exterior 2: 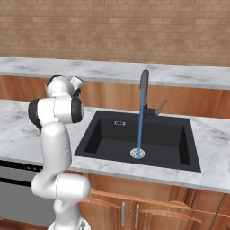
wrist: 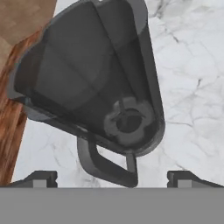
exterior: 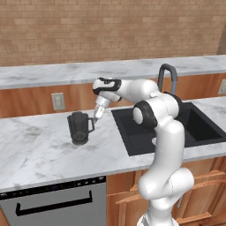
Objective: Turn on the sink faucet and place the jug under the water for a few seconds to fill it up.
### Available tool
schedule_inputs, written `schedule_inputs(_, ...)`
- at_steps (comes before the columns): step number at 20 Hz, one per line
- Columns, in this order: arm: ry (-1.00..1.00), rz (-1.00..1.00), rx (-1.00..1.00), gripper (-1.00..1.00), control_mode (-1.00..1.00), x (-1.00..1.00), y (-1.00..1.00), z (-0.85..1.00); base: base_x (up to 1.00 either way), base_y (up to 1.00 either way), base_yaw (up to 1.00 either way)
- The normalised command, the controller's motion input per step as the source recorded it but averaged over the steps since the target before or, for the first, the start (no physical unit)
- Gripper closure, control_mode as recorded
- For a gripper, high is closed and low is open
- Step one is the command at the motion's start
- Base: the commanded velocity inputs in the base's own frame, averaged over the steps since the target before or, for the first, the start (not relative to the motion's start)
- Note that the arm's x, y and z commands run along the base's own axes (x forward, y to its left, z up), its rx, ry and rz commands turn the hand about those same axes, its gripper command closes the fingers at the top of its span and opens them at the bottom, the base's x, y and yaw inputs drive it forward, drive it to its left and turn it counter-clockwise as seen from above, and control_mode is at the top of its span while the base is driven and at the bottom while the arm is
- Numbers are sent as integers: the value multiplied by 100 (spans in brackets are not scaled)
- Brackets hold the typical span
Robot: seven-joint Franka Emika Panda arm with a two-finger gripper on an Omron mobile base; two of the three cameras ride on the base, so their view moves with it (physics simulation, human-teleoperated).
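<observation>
The jug [exterior: 80,127] stands upright on the marble counter [exterior: 35,150] to the left of the sink [exterior 2: 117,134], well clear of the basin, its loop handle turned toward the sink. The gripper [exterior: 96,115] hangs just beside that handle, fingers spread wide with nothing between them; in the hand view the handle sits between the two fingertips [wrist: 41,178]. Water [exterior 2: 140,121] already runs from the sink faucet [exterior 2: 144,90] onto the drain. The risk lies in the grasp: the handle is thin, and a closure slightly off-centre would likely push the jug or tip it. Whether the tips reach deep enough past the loop is hard to judge from these angles.
</observation>
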Motion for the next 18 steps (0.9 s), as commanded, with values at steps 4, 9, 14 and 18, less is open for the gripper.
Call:
schedule_inputs(4,0,10,21,-100,-100,24,4,-1,0,0,0)
schedule_inputs(9,0,12,14,-100,-100,21,24,-3,0,0,0)
schedule_inputs(14,0,13,9,-100,-100,5,39,-17,0,0,0)
schedule_inputs(18,0,11,7,-100,-100,15,23,-11,0,0,0)
